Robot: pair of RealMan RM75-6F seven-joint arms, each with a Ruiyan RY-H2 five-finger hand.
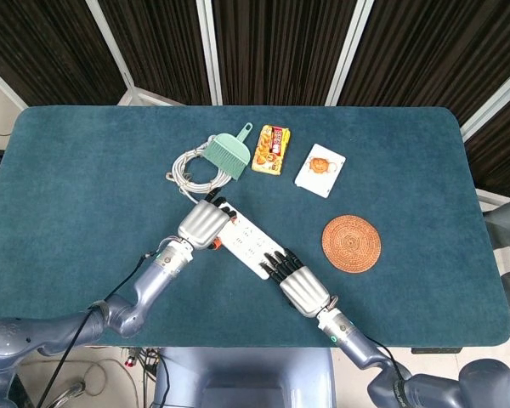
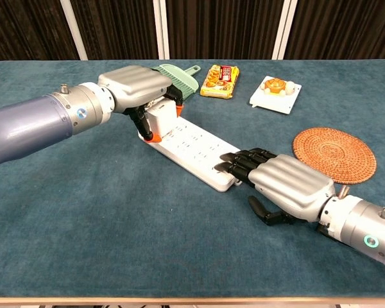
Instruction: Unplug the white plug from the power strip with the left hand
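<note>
The white power strip [image 1: 248, 242] [image 2: 194, 145] lies diagonally at the table's middle. At its far-left end my left hand [image 1: 201, 224] [image 2: 132, 89] grips the white plug [image 2: 161, 118], fingers curled over it. The plug looks tilted and slightly raised above the strip's white end [image 2: 151, 136]; its prongs are hidden. In the head view the hand covers the plug. My right hand [image 1: 298, 285] [image 2: 287, 187] lies flat, and its black fingertips [image 2: 234, 162] press on the strip's near-right end.
Behind the left hand lie a green brush [image 1: 228, 151] [image 2: 178, 76] and a coiled grey cable [image 1: 190, 171]. A snack packet [image 1: 271, 150] [image 2: 220, 80], a white card pack [image 1: 320, 170] [image 2: 275, 93] and a woven coaster [image 1: 351, 243] [image 2: 334, 154] sit to the right.
</note>
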